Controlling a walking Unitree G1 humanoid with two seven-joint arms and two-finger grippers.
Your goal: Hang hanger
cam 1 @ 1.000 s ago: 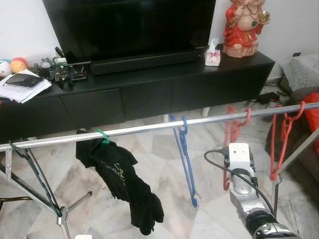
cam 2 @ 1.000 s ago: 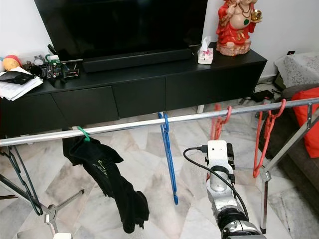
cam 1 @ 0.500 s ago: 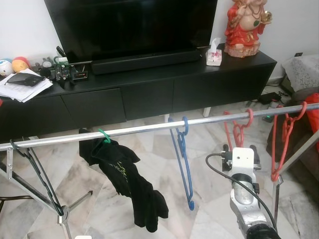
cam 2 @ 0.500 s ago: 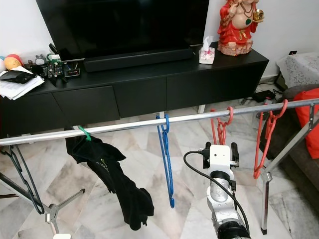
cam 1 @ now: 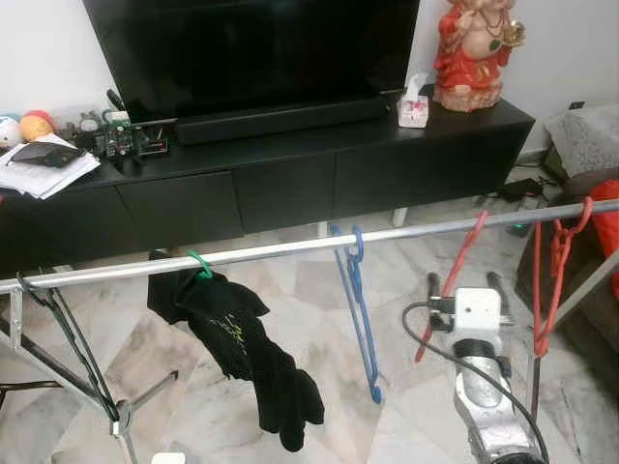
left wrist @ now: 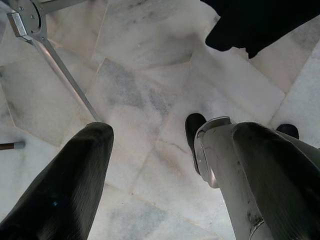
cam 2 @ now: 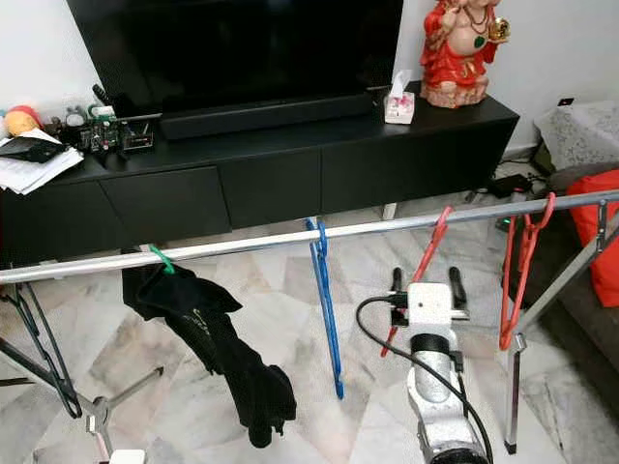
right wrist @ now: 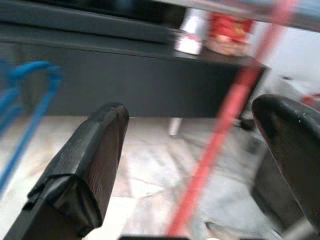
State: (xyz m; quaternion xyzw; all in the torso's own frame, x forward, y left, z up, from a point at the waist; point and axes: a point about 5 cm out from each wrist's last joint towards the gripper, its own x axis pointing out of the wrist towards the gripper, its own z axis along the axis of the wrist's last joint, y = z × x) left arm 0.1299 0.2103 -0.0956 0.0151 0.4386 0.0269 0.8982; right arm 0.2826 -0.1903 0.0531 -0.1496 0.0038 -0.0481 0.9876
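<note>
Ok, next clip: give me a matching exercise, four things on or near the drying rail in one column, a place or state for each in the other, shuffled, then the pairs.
Things:
1. blue hanger
2. black garment
3. tilted red hanger
4. right gripper

Places or states:
A. draped from a green hook on the rail
B. open, just below the rail, at the slanting hanger
C. hangs bare near the rail's middle
D. slants down from the rail between the black fingers

Pairs: 1-C, 2-A, 3-D, 4-B

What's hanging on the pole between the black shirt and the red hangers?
One blue hanger hangs on the pole, between the black shirt and the nearer red hanger, as the left eye view shows.
</note>
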